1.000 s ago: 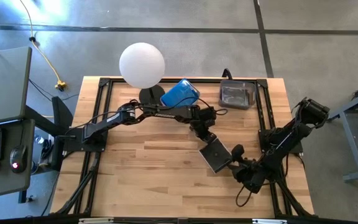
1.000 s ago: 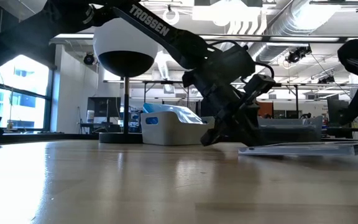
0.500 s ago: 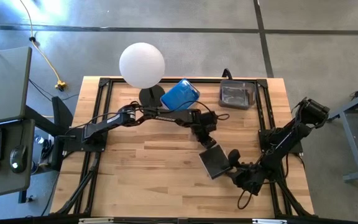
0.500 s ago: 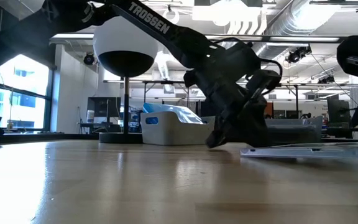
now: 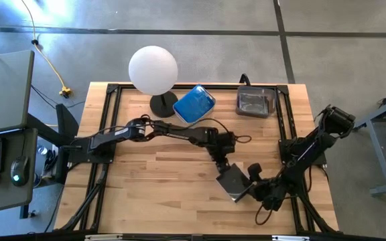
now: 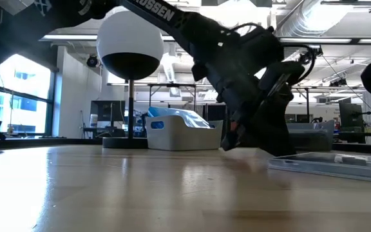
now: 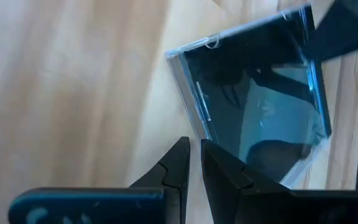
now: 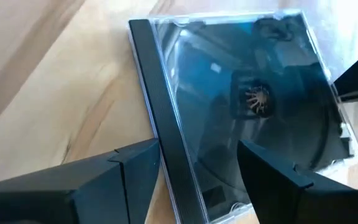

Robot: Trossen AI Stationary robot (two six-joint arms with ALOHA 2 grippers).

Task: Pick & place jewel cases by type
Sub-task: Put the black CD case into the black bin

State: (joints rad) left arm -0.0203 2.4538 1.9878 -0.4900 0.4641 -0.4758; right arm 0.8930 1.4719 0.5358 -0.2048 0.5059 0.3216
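Observation:
A clear jewel case with a black inside [image 5: 234, 181] lies flat on the table toward the near right. It also shows as the jewel case [image 7: 253, 106] in the left wrist view, the jewel case [image 8: 247, 106] in the right wrist view and the jewel case [image 6: 327, 164] in the low view. My left gripper [image 5: 222, 165] is shut and stands at the case's far-left edge, pointing down. My right gripper [image 5: 250, 189] is open and low at the case's near-right side. Its fingers stand on either side of the case's spine corner [image 8: 160, 143]. Whether they touch it, I cannot tell. My left gripper [image 7: 195, 144] pushes with its shut fingertips against the case's clear side edge [image 7: 194, 127], coming from above and from the table's left. The case stays flat on the wood.
A white tub with blue contents [image 5: 194, 104] and a clear tub with dark contents [image 5: 255, 102] stand along the far edge. A lamp with a white globe [image 5: 153, 70] stands far left of them. Bare wood lies to the left and in the near middle.
My left gripper has moved toward the near edge, staying shut. The jewel case has slid ahead of it along the table toward the near edge, turning slightly, and now lies between my right gripper's open fingers.

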